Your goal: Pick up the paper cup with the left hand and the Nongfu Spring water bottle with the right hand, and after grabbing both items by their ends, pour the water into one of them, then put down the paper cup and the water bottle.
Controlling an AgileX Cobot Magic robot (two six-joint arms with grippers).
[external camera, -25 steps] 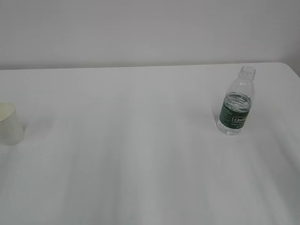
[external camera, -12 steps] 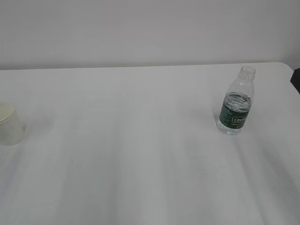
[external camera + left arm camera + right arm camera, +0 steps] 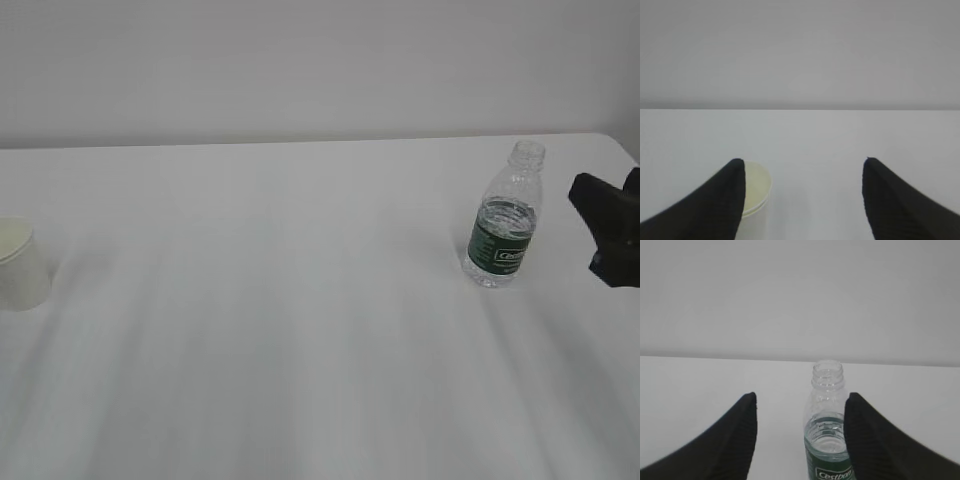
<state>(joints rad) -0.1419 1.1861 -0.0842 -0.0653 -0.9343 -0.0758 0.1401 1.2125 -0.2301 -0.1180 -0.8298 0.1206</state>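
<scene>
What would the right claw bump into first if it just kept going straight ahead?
Most likely the water bottle: it stands upright between the open fingers of the right gripper, slightly nearer the right one. How far ahead is unclear; they look apart.

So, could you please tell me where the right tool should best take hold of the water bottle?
Probably around the labelled lower body of the water bottle, approaching level from the right, where the right tool is. The bottle stands upright and uncapped, its ribbed body looks narrower than the open jaws, and a low, level grip would keep it from tipping.

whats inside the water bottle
Clear water fills the lower part of the uncapped water bottle; the upper part looks empty. The green label hides what lies behind it.
</scene>
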